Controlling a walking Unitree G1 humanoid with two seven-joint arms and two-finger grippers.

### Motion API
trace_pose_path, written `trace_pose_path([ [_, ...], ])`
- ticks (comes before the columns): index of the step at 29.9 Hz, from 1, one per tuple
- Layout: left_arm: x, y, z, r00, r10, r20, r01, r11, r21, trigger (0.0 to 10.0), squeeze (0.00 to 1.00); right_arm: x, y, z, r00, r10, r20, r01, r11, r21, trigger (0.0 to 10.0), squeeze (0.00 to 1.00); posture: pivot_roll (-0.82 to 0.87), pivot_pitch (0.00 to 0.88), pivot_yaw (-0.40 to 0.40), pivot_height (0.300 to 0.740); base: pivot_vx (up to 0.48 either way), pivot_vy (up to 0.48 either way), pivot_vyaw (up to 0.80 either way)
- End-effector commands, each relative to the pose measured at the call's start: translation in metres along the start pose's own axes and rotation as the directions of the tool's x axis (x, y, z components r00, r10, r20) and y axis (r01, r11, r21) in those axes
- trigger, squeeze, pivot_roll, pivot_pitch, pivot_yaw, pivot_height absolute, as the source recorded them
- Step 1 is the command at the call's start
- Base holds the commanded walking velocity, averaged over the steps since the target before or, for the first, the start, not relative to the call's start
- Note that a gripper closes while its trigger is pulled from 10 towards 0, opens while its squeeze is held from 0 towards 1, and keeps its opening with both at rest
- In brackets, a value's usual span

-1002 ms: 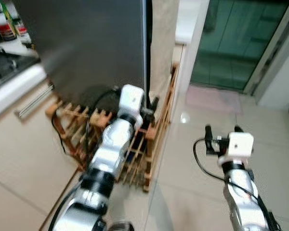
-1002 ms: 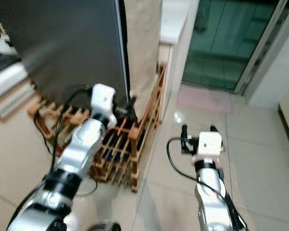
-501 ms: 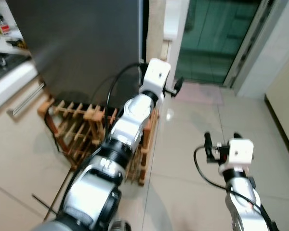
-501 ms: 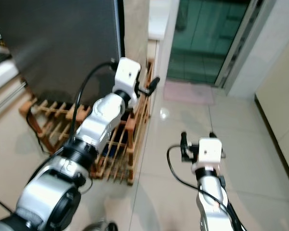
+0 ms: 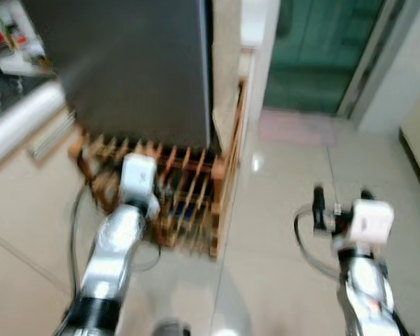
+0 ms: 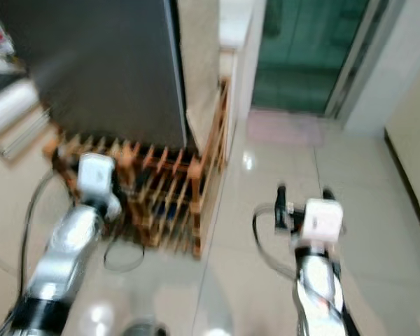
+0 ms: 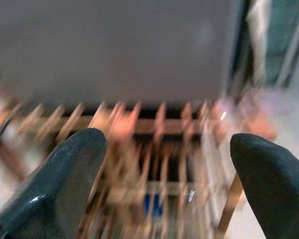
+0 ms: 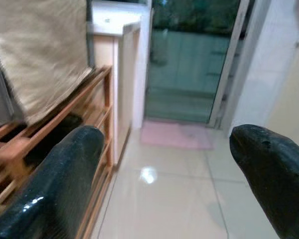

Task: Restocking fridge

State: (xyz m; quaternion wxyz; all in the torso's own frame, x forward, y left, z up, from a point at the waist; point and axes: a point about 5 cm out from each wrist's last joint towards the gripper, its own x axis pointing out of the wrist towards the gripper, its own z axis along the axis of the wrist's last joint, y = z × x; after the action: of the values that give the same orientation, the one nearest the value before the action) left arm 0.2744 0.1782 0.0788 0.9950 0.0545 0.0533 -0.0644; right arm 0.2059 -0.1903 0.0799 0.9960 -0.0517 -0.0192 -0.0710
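two pincers, both empty, raised before the robot over a glossy tiled floor (image 5: 280, 280).

item: fridge (image 5: 136, 66), dark grey, door closed, standing ahead and to the robot's left, at the upper left of the eye views; blurred.

item: wooden rack (image 5: 185, 203), slatted, on the floor at the foot of the fridge and running along its right side; something small and blue shows between its slats in the left wrist view, too blurred to identify.

item: beige cloth (image 8: 40, 55), hanging over the rack's right side beside the fridge edge.

item: left pincer (image 7: 164, 174), fingers spread wide apart, holding nothing, pointed at the rack just below the fridge door; the silver arm with its white wrist block (image 5: 138, 178) sits low in front of the rack.

item: right pincer (image 5: 341, 196), fingers parted, holding nothing, over bare floor well to the right of the rack, aimed toward a green glass door (image 5: 322, 49) with a pink mat (image 5: 297, 126) before it.

item: pale kitchen counter edge (image 5: 21, 119) at far left, with blurred items behind it.
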Motion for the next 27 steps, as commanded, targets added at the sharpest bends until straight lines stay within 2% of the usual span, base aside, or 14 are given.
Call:
trace_pose_path([
  [1,-0.004,-0.005,0.007,0.999,-0.024,0.025,0.024,1.0,-0.007,10.0,0.0,-0.006,-0.004,0.001,1.0,-0.01,0.001,0.01,1.0,-0.019,10.0,0.0,0.04,0.038,0.039,0.74,0.0,0.0,0.0],
  [5,-0.011,-0.008,0.013,0.998,-0.032,0.046,0.033,0.999,-0.018,10.0,0.0,-0.014,-0.007,-0.001,0.999,-0.028,-0.018,0.027,0.999,-0.029,10.0,0.0,0.03,0.035,0.038,0.74,0.0,0.0,0.0],
  [8,-0.006,-0.021,0.033,0.985,-0.102,0.137,0.109,0.993,-0.043,10.0,0.0,-0.01,-0.006,0.002,0.999,-0.041,-0.009,0.041,0.999,-0.028,10.0,0.0,0.03,0.028,0.043,0.74,0.0,0.0,0.0],
  [11,-0.007,-0.027,0.045,0.972,-0.134,0.193,0.146,0.988,-0.048,10.0,0.0,-0.006,-0.006,0.006,0.999,-0.053,0.011,0.054,0.998,-0.023,10.0,0.0,0.03,0.023,0.041,0.74,0.406,0.0,0.0],
  [19,-0.007,-0.029,0.055,0.965,-0.151,0.216,0.165,0.985,-0.047,10.0,0.0,-0.014,-0.001,0.006,1.0,-0.022,-0.002,0.022,1.0,-0.016,10.0,0.0,0.03,0.015,0.038,0.74,0.48,0.0,0.0],
  [27,-0.007,-0.036,0.057,0.958,-0.181,0.223,0.196,0.98,-0.046,10.0,0.0,-0.007,-0.002,0.006,1.0,-0.018,-0.002,0.018,0.999,-0.027,10.0,0.0,0.03,0.0,0.03,0.74,0.48,0.0,0.0],
])
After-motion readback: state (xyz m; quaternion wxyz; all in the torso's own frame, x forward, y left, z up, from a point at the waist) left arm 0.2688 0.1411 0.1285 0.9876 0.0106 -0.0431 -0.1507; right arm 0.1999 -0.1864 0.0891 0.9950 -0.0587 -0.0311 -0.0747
